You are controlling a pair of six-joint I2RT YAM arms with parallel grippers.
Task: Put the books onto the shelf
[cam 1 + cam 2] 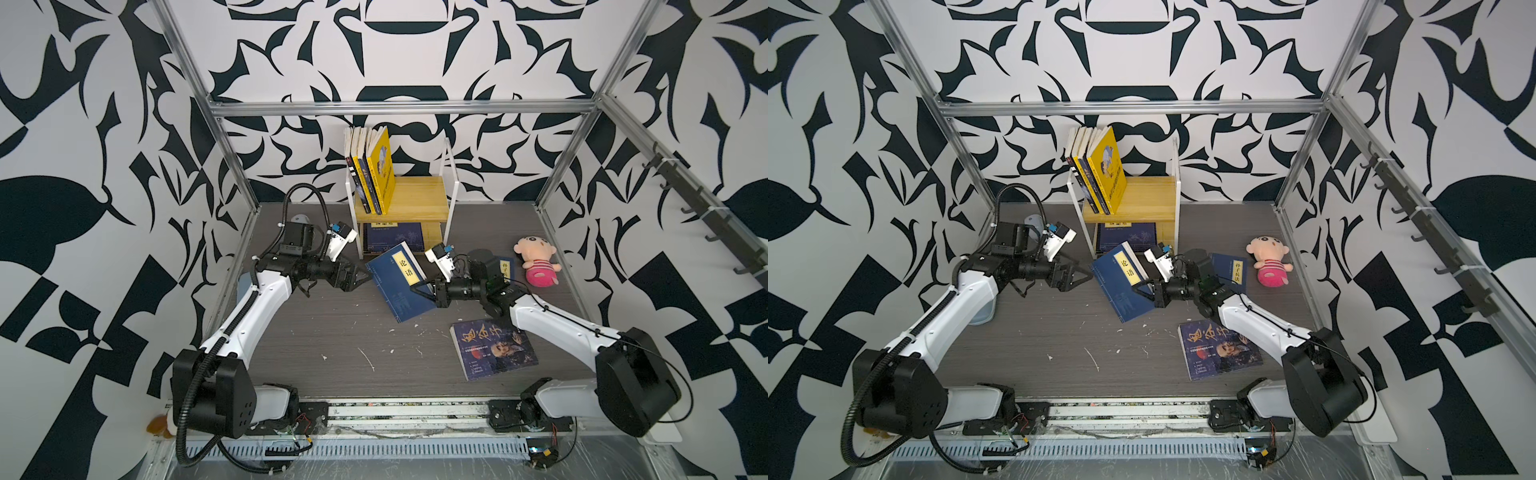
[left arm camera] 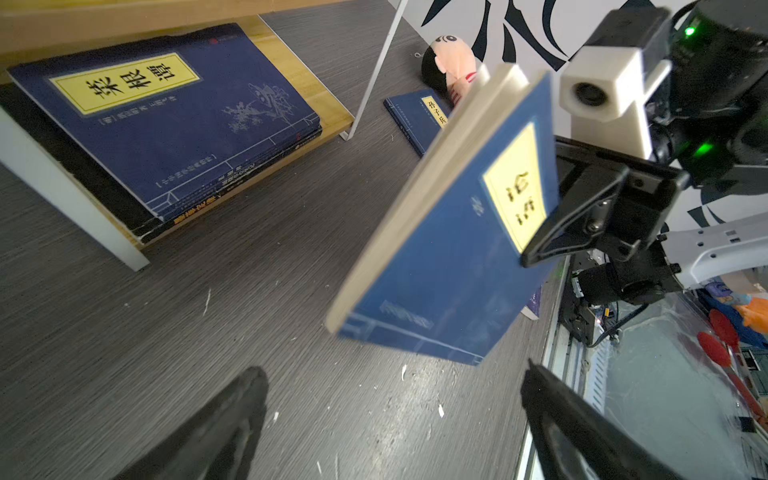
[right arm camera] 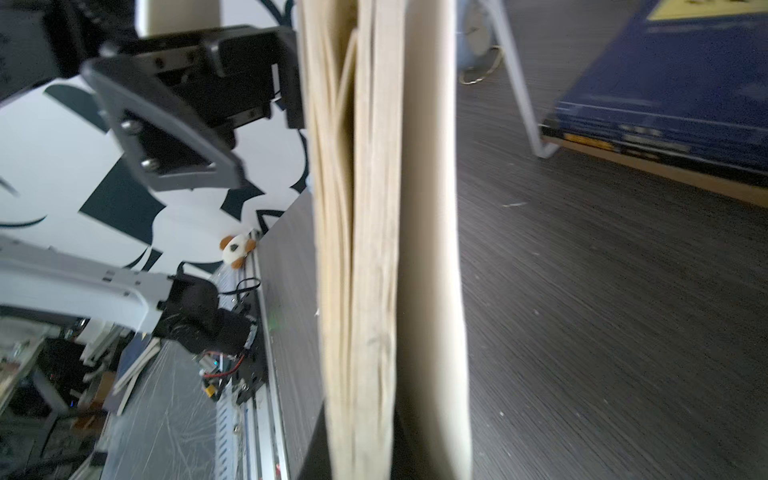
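Observation:
The shelf [image 1: 419, 199] stands at the back middle. Several books [image 1: 380, 170] lean upright at the left of its upper board, and navy ones [image 1: 392, 237] lie flat on the lower board. My right gripper [image 1: 417, 291] is shut on one edge of a navy book with a yellow label [image 1: 395, 286]. It holds this book tilted above the table, with the page edges [image 3: 361, 249] filling the right wrist view. My left gripper [image 1: 365, 278] is open just left of that book and apart from it; table shows between its fingers [image 2: 552, 407]. Another navy book [image 1: 505, 268] lies behind the right arm, and a dark blue portrait book [image 1: 492, 349] lies at the front right.
A pink plush doll [image 1: 538, 259] sits on the table right of the shelf. A small plush toy [image 1: 160, 426] lies at the front left corner, off the tabletop. Aluminium frame posts [image 1: 237, 166] run along the table's sides and back.

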